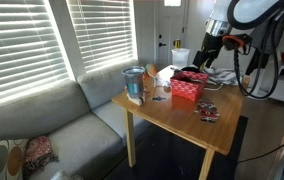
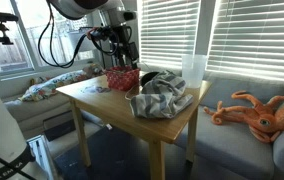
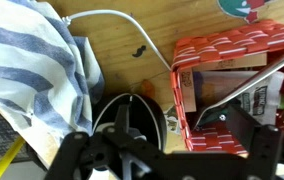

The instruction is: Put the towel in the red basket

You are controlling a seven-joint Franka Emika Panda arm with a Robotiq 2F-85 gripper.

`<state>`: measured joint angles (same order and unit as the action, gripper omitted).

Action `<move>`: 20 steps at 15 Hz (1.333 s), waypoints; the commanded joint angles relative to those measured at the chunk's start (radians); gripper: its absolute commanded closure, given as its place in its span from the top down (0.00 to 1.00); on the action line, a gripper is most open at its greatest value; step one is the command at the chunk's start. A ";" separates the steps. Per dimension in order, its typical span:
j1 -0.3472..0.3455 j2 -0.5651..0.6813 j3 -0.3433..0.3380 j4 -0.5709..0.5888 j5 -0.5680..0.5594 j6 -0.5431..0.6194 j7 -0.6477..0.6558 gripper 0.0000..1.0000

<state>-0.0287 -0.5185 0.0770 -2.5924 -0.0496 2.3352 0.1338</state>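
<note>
Reaching for the towel (image 2: 163, 96) is judged to be the step in hand, since nothing has yet been gripped. The claw (image 2: 118, 55) is seen raised above the table (image 2: 102, 98), close over the red basket (image 2: 122, 78). In the wrist view its jaws appear spread wide, with nothing held between them. The towel is found crumpled on the tabletop, well off to one side of the claw and on the opposite side from the basket, beside a tall clear cup (image 2: 193, 70). In the wrist view the towel (image 3: 32, 70) is shown ahead of the claw (image 3: 167, 150) on one side and the red basket (image 3: 232, 65) ahead on the opposite side, with a white cable (image 3: 122, 20) lying between them. For the next move, the claw would need to be shifted sideways over the towel, lowered onto a raised fold and closed. Only then could the cloth be carried across and released into the basket.
</note>
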 commanded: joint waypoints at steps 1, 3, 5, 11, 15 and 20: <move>0.005 0.000 -0.005 0.002 -0.003 -0.003 0.002 1.00; 0.005 0.000 -0.005 0.002 -0.003 -0.003 0.002 1.00; 0.005 0.000 -0.005 0.002 -0.003 -0.003 0.002 1.00; 0.005 0.000 -0.005 0.002 -0.003 -0.003 0.002 1.00; -0.008 0.008 -0.011 0.009 -0.003 0.002 0.016 1.00; -0.069 0.052 -0.113 0.034 0.036 0.029 0.008 1.00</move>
<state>-0.0690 -0.5077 0.0213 -2.5842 -0.0445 2.3424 0.1501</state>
